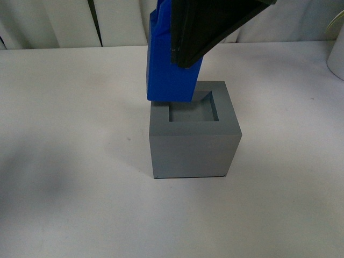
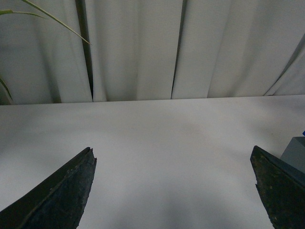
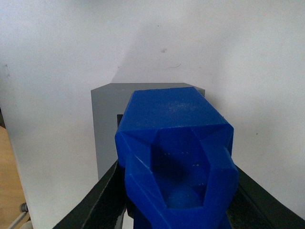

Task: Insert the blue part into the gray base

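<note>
Pale curtains (image 1: 64, 21) hung behind a white worktop (image 1: 64, 204), and the gray base (image 1: 193, 150) sat near its middle with the square recess (image 1: 192, 112) facing up. My right pincer (image 1: 183, 51) was clamped on the upper end of the blue part (image 1: 169, 70), which hung above the base's far-left rim, not yet inside. It looked slightly tilted and offset toward that corner rather than centred over the opening. My left pincer (image 2: 172, 151) stood spread wide and empty over bare worktop, with just a corner of the base showing beside it.

I judged the main risk to be a straight descent from there. The block's lower edge would land on the thick wall, jam, or tip the part in the grip. Pushing on could also shove the base across the worktop, since nothing was bracing it. The wrist view hid most of the recess behind the block, so I could not confirm the alignment from it.
</note>
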